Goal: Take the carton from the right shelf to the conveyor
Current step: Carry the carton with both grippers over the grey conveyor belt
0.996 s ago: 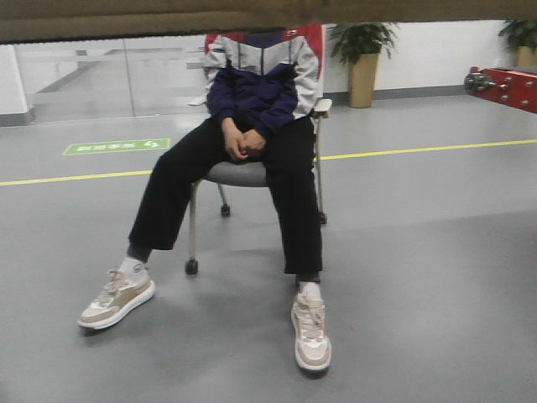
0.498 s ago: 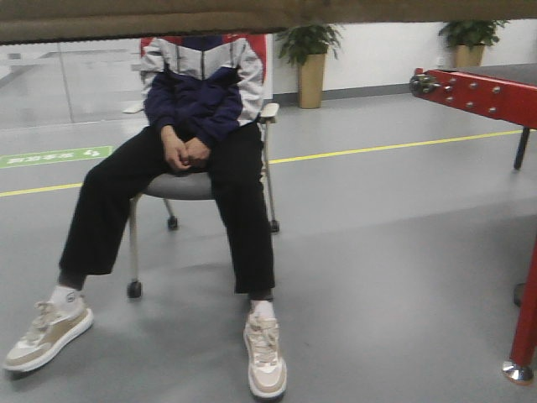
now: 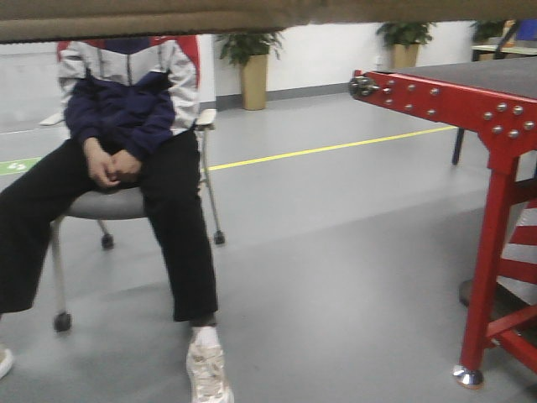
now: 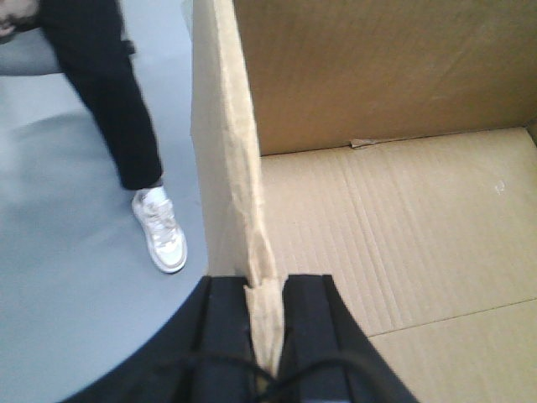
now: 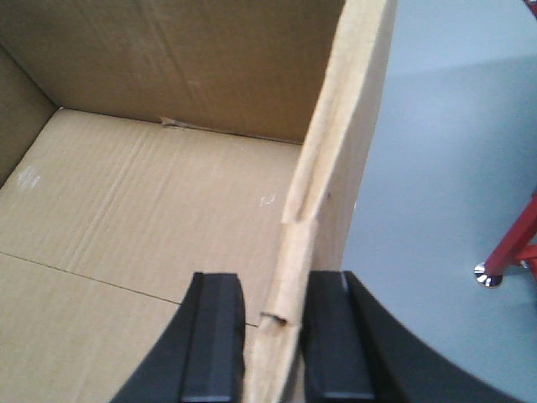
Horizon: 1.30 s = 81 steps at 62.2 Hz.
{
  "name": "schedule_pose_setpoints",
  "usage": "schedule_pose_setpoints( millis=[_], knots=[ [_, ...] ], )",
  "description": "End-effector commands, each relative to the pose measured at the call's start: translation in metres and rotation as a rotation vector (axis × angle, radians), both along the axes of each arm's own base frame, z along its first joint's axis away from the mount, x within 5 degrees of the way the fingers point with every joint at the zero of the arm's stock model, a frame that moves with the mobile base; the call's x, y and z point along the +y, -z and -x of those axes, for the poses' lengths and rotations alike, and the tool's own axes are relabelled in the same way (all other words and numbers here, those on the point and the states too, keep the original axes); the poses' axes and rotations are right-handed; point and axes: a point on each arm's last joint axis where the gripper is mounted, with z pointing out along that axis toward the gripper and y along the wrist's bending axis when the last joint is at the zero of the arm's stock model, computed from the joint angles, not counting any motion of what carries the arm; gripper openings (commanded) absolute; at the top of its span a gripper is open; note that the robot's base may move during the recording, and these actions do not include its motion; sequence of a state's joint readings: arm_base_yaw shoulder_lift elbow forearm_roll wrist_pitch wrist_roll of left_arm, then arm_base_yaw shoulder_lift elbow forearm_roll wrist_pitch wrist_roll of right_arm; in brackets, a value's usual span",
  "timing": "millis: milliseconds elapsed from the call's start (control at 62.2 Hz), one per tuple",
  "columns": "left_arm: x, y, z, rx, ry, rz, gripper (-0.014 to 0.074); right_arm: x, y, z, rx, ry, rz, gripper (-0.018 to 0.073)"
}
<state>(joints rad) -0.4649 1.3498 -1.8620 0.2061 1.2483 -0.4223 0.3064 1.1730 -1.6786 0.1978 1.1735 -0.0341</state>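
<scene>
The carton is a brown cardboard box, open at the top. Its edge fills the top of the front view (image 3: 252,17). In the left wrist view its inside floor (image 4: 403,227) shows, and my left gripper (image 4: 267,302) is shut on its left wall. In the right wrist view the box floor (image 5: 151,210) shows, and my right gripper (image 5: 273,336) is shut on its right wall. The box hangs above the grey floor. The conveyor (image 3: 478,71) has a dark belt on a red frame and stands at the right. Its red leg also shows in the right wrist view (image 5: 513,242). The right shelf is out of view.
A person (image 3: 126,126) sits on a wheeled chair at the front left, with one shoe (image 3: 205,369) near the bottom edge. The leg and shoe (image 4: 159,235) lie left of the box. A yellow floor line (image 3: 336,147) and potted plants (image 3: 252,75) are farther back.
The front view has swung to the right. The seated person has slid to the left of the frame. The red conveyor has come in from the right and looks larger. Both grippers still hold the carton.
</scene>
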Motion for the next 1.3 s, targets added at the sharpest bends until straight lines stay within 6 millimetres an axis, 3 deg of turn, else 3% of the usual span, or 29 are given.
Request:
schedule_pose_setpoints(
  millis=[0,1286],
  knots=[
    [0.0040,-0.0073,0.0014,-0.054,-0.016,-0.007,-0.0016,-0.0025,-0.0070,0.0052,-0.056,-0.001,-0.007,-0.0069],
    [0.0040,-0.0073,0.0014,-0.054,-0.016,-0.007,-0.0016,-0.0014,-0.0057,0.0014,-0.053,0.000,-0.006,-0.0069]
  ],
)
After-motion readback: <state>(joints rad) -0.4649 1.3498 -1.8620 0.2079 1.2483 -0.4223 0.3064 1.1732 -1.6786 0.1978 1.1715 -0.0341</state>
